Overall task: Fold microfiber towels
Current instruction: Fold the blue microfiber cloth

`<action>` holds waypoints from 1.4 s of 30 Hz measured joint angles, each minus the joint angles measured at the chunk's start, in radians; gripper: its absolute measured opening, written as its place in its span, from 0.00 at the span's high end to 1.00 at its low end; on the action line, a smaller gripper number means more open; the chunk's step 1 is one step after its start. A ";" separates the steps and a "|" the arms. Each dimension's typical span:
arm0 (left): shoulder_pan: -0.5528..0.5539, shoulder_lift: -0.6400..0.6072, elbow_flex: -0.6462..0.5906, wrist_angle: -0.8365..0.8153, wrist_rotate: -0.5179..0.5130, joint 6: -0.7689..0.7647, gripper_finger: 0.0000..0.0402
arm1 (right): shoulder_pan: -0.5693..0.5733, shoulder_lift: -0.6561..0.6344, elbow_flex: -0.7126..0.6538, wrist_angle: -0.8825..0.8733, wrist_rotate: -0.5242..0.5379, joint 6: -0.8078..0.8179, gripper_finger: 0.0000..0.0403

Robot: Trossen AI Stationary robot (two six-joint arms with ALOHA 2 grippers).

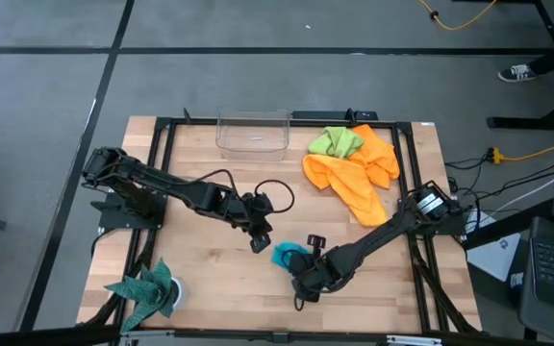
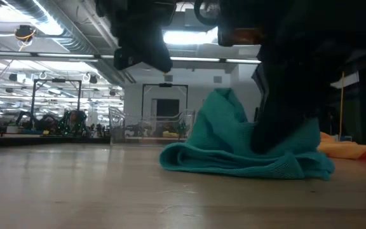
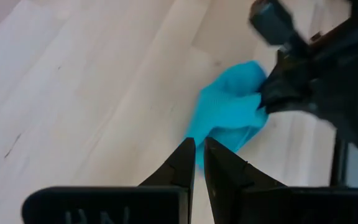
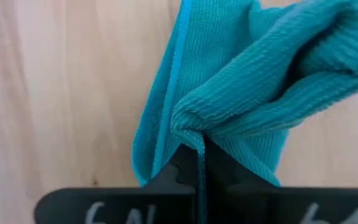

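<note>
The turquoise-blue towel [image 1: 285, 255] lies bunched on the wooden table near its front middle, and also shows in the low view [image 2: 234, 149]. My right gripper [image 1: 303, 267] is shut on it. My left gripper [image 1: 259, 240] hangs just left of the towel, above the table, shut and empty; its wrist view shows its fingers [image 3: 199, 152] together, short of the towel [image 3: 229, 112]. The lime-green towel [image 1: 335, 142] lies on the orange towels [image 1: 359, 178] at the far right. My right gripper pinches a raised fold of the turquoise towel [image 4: 194, 134] between its two fingers, more than one layer, with a hemmed edge [image 4: 173, 68] running off beside it. The fingers slant down at it. The towel stands bunched up at the fingers, its lower folds [image 2: 234, 165] on the table.
A clear plastic bin [image 1: 253, 135] stands at the far middle. A dark teal-green spiky-leaved plant in a white pot stands at the near left corner. Bare wood lies between the two arms and the bin. A black frame [image 1: 162, 125] borders the table.
</note>
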 joint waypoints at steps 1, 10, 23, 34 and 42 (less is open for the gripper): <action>0.000 0.000 0.000 -0.017 -0.002 0.000 0.94 | 0.005 0.004 0.000 -0.001 0.016 -0.001 1.00; 0.018 0.000 0.000 0.087 -0.015 0.062 0.94 | 0.029 0.052 0.002 0.027 0.041 -0.051 1.00; -0.032 0.231 0.000 0.436 0.102 0.037 0.94 | 0.029 0.059 0.000 0.037 0.090 -0.046 0.99; -0.097 0.307 0.001 0.457 0.137 0.079 0.94 | 0.030 0.059 0.000 0.038 0.096 -0.046 0.99; -0.112 0.311 0.000 0.325 0.036 0.063 0.94 | 0.032 0.059 0.000 0.038 0.098 -0.044 0.99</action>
